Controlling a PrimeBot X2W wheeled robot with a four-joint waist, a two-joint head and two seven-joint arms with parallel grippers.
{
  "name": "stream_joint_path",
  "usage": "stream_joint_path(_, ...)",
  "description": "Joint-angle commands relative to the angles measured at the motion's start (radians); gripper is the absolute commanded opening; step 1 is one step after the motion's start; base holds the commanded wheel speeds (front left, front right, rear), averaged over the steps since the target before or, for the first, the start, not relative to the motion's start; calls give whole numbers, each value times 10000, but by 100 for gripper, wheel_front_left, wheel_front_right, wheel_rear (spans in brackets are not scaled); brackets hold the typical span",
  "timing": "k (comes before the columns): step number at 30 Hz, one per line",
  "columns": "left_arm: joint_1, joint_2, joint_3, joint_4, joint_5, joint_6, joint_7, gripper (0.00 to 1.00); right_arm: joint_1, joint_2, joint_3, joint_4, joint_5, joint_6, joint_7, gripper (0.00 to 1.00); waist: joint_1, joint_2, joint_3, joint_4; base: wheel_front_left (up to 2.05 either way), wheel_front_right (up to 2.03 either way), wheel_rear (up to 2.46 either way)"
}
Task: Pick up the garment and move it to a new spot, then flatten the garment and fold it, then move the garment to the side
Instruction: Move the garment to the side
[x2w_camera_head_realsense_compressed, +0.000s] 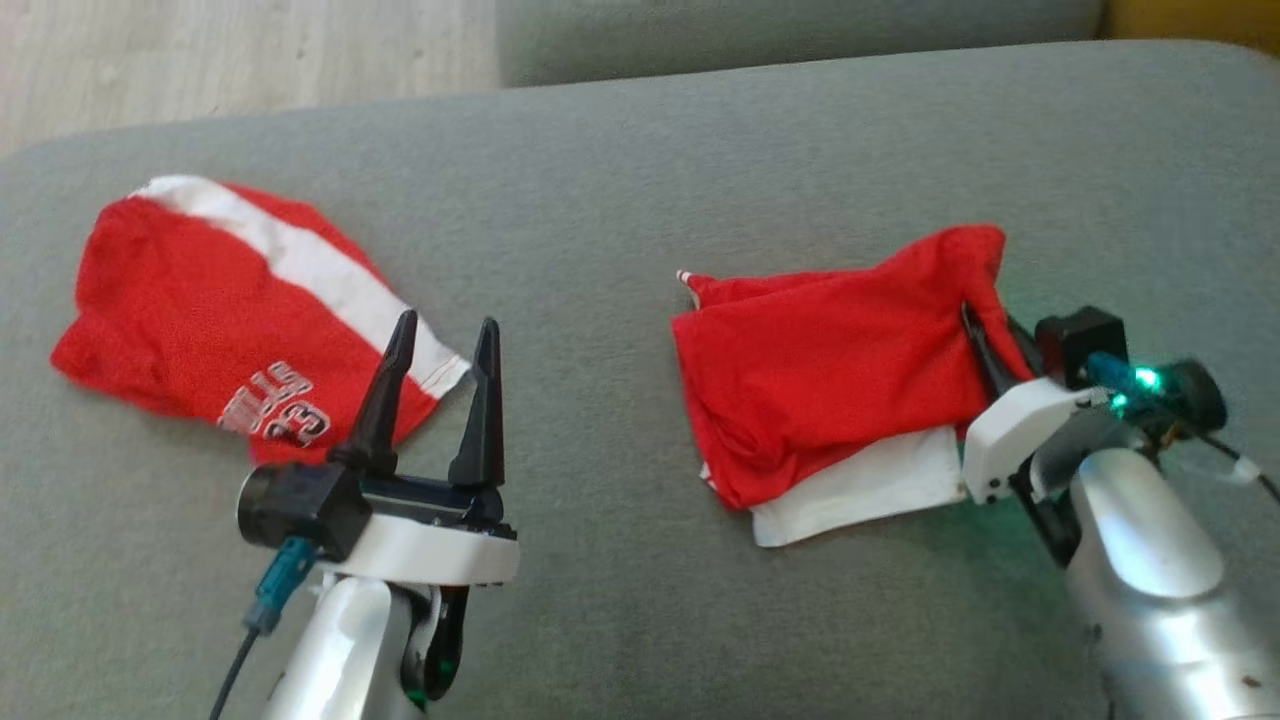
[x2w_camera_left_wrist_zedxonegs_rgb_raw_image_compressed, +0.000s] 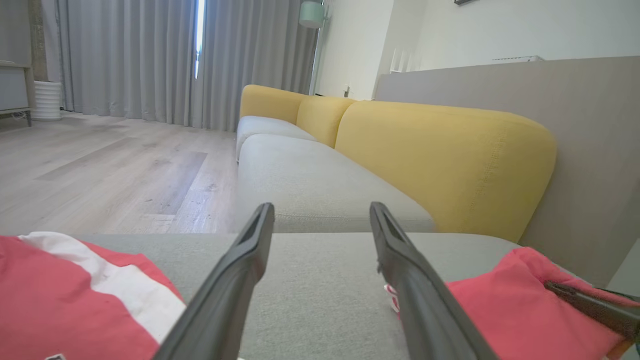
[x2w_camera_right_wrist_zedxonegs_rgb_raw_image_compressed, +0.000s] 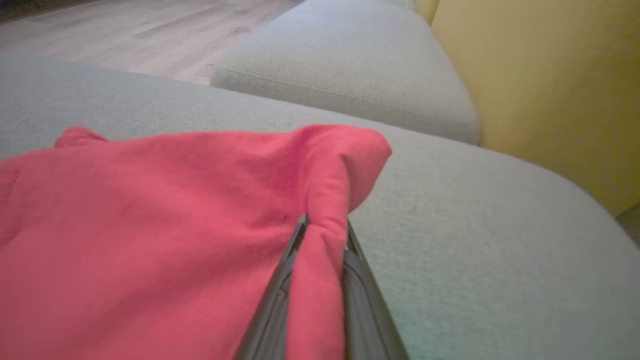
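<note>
The garment (x2w_camera_head_realsense_compressed: 830, 380) is lying loosely folded on the grey sofa cushion (x2w_camera_head_realsense_compressed: 620, 200), red mesh uppermost, with a white layer showing under its near edge. Its far right corner is being pinched upward in the right claw (x2w_camera_right_wrist_zedxonegs_rgb_raw_image_compressed: 325, 227).

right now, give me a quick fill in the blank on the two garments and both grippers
1. The right gripper is ____ on a fold of the right garment.
2. The left gripper is open and holds ____.
3. The left garment is red with a ____ stripe.
4. Both garments lie on a ____ cushion.

Missing words: shut; nothing; white; grey
</note>
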Motion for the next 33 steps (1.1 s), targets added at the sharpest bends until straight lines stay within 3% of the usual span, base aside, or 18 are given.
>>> stream_joint_path(1,-140,37,209,-394,-60,76,-80,100,-428,-203,262,-387,94,-9,8,0,1,0,-134,-255,0,0,0)
stream_joint_path(9,-487,37,-8,-729,-131,153,-80,100,-901,-2896,1482,-1458,1108,-9,487,0,1,0,596,-437,0,0,0)
stream_joint_path(14,-887,37,-9,-816,-61,33,-80,100,-1321,-4589,1225,-1257,1365,-9,636,0,1,0,1395,-216,0,0,0)
stream_joint_path(18,-1156,37,1,-829,-14,-64,-80,100,-1592,-5468,430,-726,1225,-9,727,0,1,0,1895,18,0,0,0)
stream_joint_path(24,-1420,37,32,-816,-2,-159,-80,100,-1744,-5945,-771,-34,821,-9,782,0,1,0,2361,268,0,0,0)
stream_joint_path(33,-1460,37,106,-774,25,-217,-80,100,-1516,-5578,-1410,-481,504,-9,912,0,1,0,2446,263,0,0,0)
